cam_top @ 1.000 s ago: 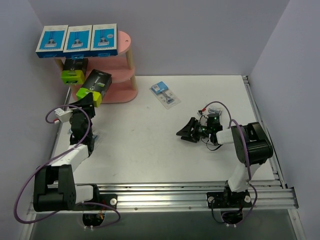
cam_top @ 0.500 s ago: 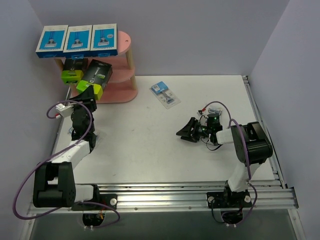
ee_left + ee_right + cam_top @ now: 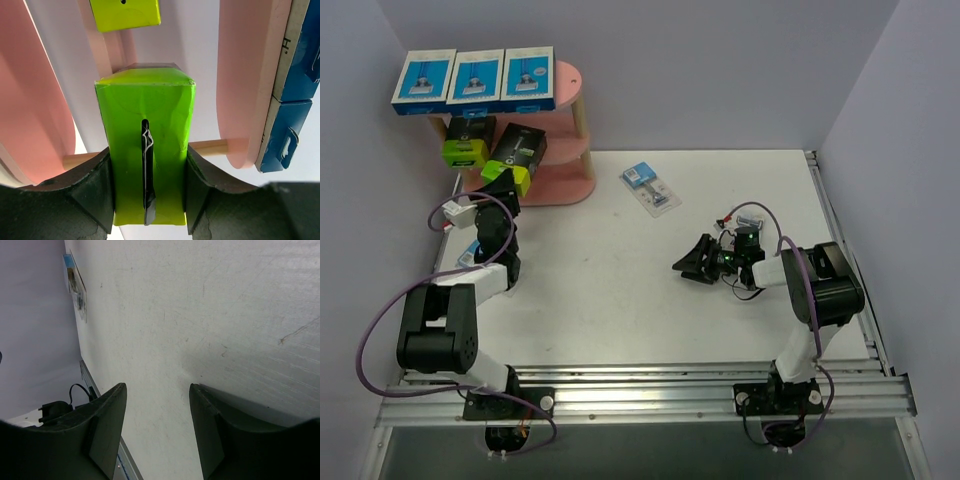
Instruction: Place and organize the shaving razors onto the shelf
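Pink shelf [image 3: 566, 88], lime-ended blk box [image 3: 523, 153], blue/wht boxes [image 3: 475, 80]

right pincer [image 3: 157, 395] parted, empty, over table [image 3: 210, 315]; blister pack [image 3: 75, 282] well apart.

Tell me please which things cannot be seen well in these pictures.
Top view: the shelf's lowest board is mostly hidden under the upper boards.
Top view: a bluish thing is mostly covered by the left arm.
Left wrist: the held box shows only its lime end; its rest is hidden.
Left wrist: the blue boxes are cut by the right edge.
Right wrist: the blister pack is too small to read.
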You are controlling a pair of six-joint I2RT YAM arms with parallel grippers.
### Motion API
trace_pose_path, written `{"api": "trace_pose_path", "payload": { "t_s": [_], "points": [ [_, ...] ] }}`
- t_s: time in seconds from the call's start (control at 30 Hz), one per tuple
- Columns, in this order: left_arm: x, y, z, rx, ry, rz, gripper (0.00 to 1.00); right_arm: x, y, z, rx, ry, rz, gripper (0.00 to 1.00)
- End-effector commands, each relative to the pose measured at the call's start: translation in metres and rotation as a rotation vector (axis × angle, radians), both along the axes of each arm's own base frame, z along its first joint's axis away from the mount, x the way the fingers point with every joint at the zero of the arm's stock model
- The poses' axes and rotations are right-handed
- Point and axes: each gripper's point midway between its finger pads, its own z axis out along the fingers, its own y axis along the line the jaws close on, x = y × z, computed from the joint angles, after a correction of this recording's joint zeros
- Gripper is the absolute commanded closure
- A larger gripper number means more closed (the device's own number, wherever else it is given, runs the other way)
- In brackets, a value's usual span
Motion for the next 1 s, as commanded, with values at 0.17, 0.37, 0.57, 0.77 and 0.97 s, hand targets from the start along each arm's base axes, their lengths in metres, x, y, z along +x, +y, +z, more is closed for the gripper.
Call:
{"api": "trace_pose_path", "payload": {
  "t_s": [0.17,0.37,0.57,0.77,0.97],
  "points": [
    [0.004,0.003,0.092,-0.067,-0.324,0.027,0.98,-0.030,-0.020,-0.060,-0.155,0.182,-0.053,0.50],
    [0.011,0.006,0.084,-0.081,-0.315,0.046,0.98,-0.032,-0.020,-0.062,-0.158,0.188,-0.050,0.50],
    [0.022,0.005,0.082,-0.095,-0.320,0.041,0.98,-0.032,-0.020,-0.063,-0.159,0.190,-0.049,0.50],
    [0.030,0.006,0.088,-0.110,-0.337,0.045,0.98,-0.032,-0.020,-0.064,-0.161,0.191,-0.050,0.50],
    [0.042,0.005,0.085,-0.115,-0.327,0.046,0.92,-0.033,-0.020,-0.065,-0.160,0.192,-0.048,0.50]
  ]
}}
